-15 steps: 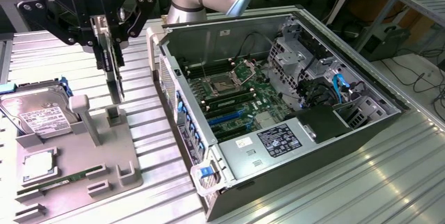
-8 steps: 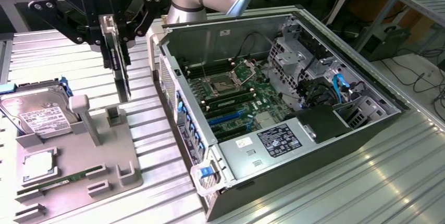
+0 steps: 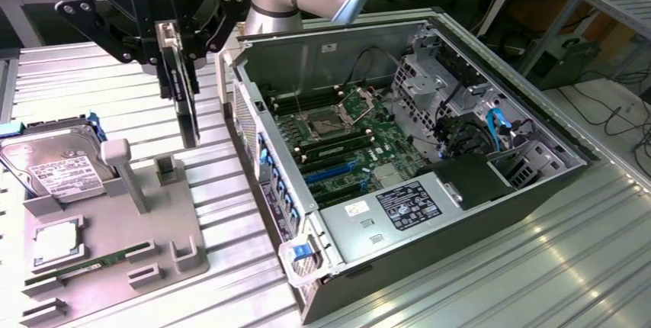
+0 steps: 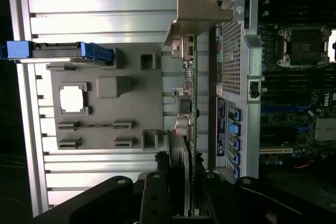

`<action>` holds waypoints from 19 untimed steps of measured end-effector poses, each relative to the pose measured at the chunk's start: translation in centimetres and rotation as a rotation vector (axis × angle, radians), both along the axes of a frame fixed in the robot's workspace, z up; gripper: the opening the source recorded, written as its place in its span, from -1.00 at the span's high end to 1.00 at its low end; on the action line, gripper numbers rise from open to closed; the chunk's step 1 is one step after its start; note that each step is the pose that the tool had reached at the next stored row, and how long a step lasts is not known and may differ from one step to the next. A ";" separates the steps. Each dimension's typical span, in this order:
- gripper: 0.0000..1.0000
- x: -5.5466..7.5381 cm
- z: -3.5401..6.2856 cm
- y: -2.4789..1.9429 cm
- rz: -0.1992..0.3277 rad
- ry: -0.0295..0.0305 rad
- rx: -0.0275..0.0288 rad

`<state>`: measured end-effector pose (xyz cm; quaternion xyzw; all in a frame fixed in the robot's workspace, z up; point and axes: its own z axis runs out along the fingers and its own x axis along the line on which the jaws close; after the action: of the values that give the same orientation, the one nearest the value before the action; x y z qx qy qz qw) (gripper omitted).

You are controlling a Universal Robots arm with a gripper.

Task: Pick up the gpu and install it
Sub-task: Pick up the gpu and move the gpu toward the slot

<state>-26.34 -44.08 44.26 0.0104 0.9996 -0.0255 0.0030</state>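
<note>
Holding the gpu (image 3: 186, 110) on edge
You see the end effector (image 3: 181, 57) pinching it beside the open computer case (image 3: 458, 244).

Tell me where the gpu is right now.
The gpu hangs edge-on, gripped by the end effector, between the grey parts tray and the open computer case, toward the exterior view's left.

Gripper (image 3: 176, 55) points straight down, jaws clamped on the gpu
</note>
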 end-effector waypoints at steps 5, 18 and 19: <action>0.45 0.4 0.00 0.00 0.000 -0.0001 0.0000; 0.45 3.3 0.00 0.00 0.000 -0.0005 0.0000; 0.45 4.1 0.00 0.00 0.000 -0.0006 0.0000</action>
<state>-22.20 -44.08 44.26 0.0104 0.9996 -0.0255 0.0033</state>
